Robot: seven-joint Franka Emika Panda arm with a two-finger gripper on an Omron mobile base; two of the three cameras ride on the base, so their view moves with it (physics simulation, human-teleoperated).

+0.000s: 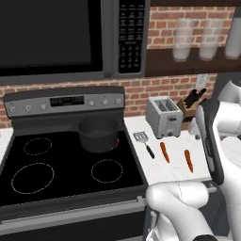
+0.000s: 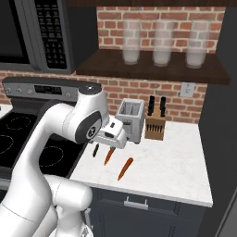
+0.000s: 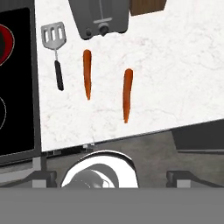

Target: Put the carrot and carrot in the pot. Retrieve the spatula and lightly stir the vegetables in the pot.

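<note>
The dark grey pot (image 1: 98, 134) stands on the stove's back right burner, and I see nothing in it. On the white counter to its right lies the spatula (image 1: 142, 141) (image 3: 54, 37), its slotted head towards the wall. Two orange carrots (image 3: 87, 73) (image 3: 127, 94) lie side by side just right of it, also seen from the base (image 1: 164, 152) (image 1: 188, 160). My gripper (image 3: 111, 178) hangs open and empty, well above the counter's front edge. It looks down on the carrots and touches nothing. In the right base view my hand (image 2: 115, 135) partly covers the spatula.
A silver toaster (image 1: 163, 116) stands against the brick wall behind the carrots, with a knife block (image 1: 190, 106) to its right. The black stove top (image 1: 56, 174) lies left of the counter, under a microwave (image 1: 52, 33). Glass jars (image 2: 162, 44) stand on a shelf above.
</note>
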